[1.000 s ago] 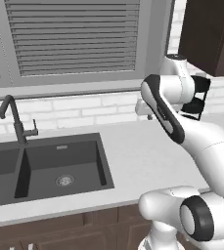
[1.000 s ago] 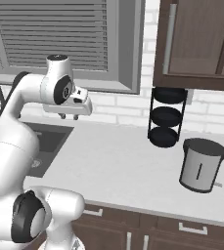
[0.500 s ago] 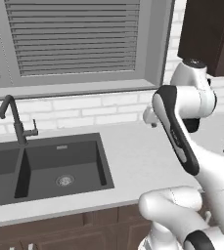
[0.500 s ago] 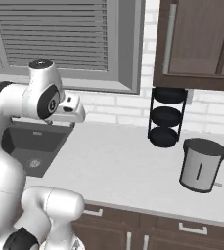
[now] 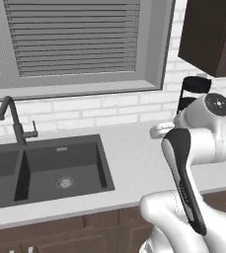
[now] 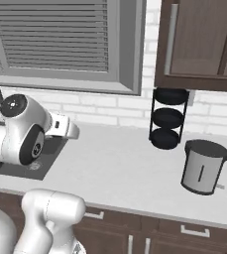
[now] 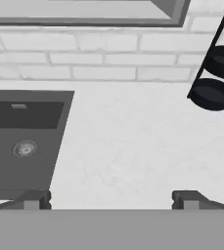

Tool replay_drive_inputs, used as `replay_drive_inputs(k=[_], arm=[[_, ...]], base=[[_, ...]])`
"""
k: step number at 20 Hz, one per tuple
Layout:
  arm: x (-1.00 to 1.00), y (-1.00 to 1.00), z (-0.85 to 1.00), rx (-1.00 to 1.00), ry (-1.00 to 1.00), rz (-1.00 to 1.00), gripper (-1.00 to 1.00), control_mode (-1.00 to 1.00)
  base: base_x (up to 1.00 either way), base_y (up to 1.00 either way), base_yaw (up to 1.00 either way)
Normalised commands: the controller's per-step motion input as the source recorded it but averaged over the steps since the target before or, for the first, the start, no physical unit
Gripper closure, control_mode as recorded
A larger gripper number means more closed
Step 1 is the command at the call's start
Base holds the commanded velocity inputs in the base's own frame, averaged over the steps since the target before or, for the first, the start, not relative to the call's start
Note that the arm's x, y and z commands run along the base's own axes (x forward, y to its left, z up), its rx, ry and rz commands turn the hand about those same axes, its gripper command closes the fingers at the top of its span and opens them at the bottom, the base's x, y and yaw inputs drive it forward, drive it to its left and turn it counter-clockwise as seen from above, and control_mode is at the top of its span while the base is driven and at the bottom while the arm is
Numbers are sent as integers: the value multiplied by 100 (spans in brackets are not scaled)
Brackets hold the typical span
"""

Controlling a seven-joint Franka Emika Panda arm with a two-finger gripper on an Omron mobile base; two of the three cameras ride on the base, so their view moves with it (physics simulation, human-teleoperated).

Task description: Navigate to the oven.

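Observation:
The oven is out of view. My arm is folded close over the white counter (image 5: 134, 148), between the sink and the black rack. In the hand view my gripper (image 7: 111, 199) points down at the bare counter (image 7: 128, 146). It is open, its two dark fingertips (image 7: 35, 199) far apart with nothing between them. The white hand (image 6: 64, 126) sticks out from behind the arm's big joint in the right base view.
A dark double sink (image 5: 60, 168) with a black faucet (image 5: 13, 121) lies at the left under a window with blinds (image 5: 70, 39). A black three-tier rack (image 6: 168, 118) and a grey kettle (image 6: 204, 166) stand at the right, below a dark brown wall cabinet (image 6: 199, 39).
The arm has swung and folded back toward the base, its big joint now lower and nearer the cameras. Sink, rack and kettle hold their places in both base views.

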Motion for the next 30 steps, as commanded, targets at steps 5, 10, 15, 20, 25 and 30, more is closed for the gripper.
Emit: replay_drive_inputs(k=[5, 10, 15, 20, 25, 30], arm=[[0, 0, 0, 0, 0, 0, -100, 100], [0, 0, 0, 0, 0, 0, -100, 100], [0, 0, 0, 0, 0, 0, -100, 100], [0, 0, 0, 0, 0, 0, -100, 100], [0, 0, 0, 0, 0, 0, -100, 100], [0, 0, 0, 0, 0, 0, -100, 100]], base=[[-72, -5, -2], [-51, 28, -7], [-7, 100, -8], [1, 100, -5], [-1, 100, 17], [0, 100, 25]])
